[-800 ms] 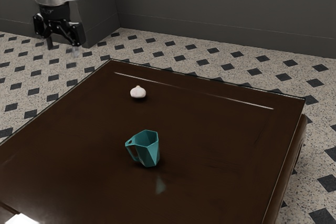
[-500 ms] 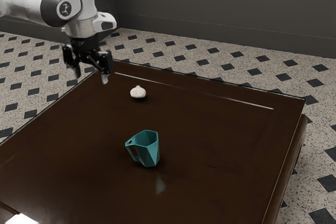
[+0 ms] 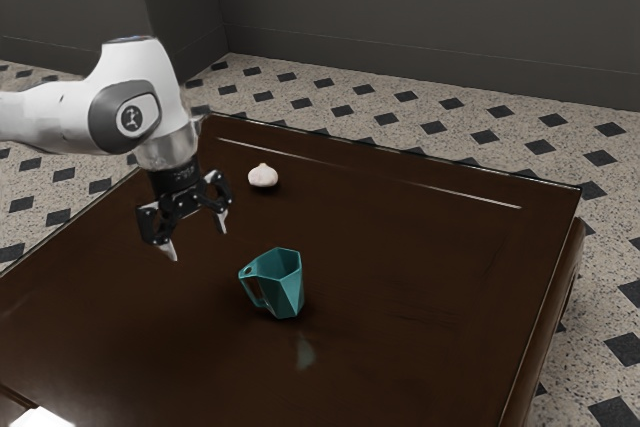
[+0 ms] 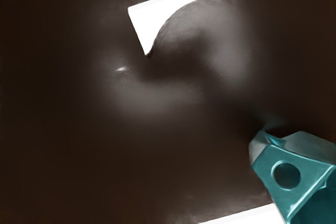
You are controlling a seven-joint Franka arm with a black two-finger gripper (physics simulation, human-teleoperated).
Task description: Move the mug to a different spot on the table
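Dark table (image 3: 430, 247) | claw (image 3: 197, 239) — fingers spread, empty — has dropped near teal mug (image 3: 278, 282) | mug unmoved

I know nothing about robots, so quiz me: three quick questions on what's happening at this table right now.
1. True or false: the jaws are shut on the teal mug.
2. Which small white thing lies on the table, apart from the mug? A) garlic bulb B) egg cup C) spoon
3. Fill in: in the exterior view, the mug's handle points toward the view's ____.
Key: 1 false, the jaws stand open, off the mug. 2 A. 3 left.
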